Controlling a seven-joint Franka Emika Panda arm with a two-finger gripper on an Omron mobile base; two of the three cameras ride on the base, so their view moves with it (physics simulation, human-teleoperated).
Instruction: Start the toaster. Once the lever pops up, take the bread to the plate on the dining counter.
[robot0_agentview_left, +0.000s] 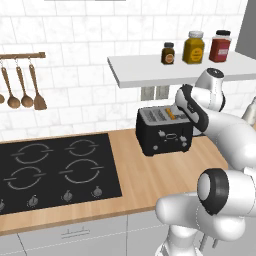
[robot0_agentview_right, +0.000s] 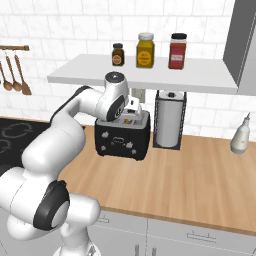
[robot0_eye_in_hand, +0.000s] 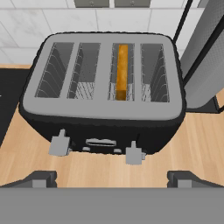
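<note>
1. Toaster (robot0_eye_in_hand: 103, 94): stood on the wood surface (robot0_agentview_left: 150, 182) by the wall; right lever looked pressed, I judged.
2. Bread (robot0_eye_in_hand: 122, 70): sat in a slot.
3. Fingers (robot0_eye_in_hand: 111, 179): I held them fully apart, empty, above the toaster.
4. Left: carrying.

Wooden surface (robot0_agentview_right: 200, 170) seen running along tiled wall, grey drawers below front edge. Black stovetop (robot0_agentview_left: 55, 170) set flush into surface at left. Toaster (robot0_agentview_right: 122, 136) stood on surface near wall, just right of stovetop, bread (robot0_eye_in_hand: 122, 70) held in one slot. Paper towel holder (robot0_agentview_right: 169, 120) stood on surface just beside toaster. White bottle (robot0_agentview_right: 241, 135) placed well apart, far right. White shelf (robot0_agentview_right: 150, 76) mounted above; three jars (robot0_agentview_right: 145, 50) lined on it.
</note>
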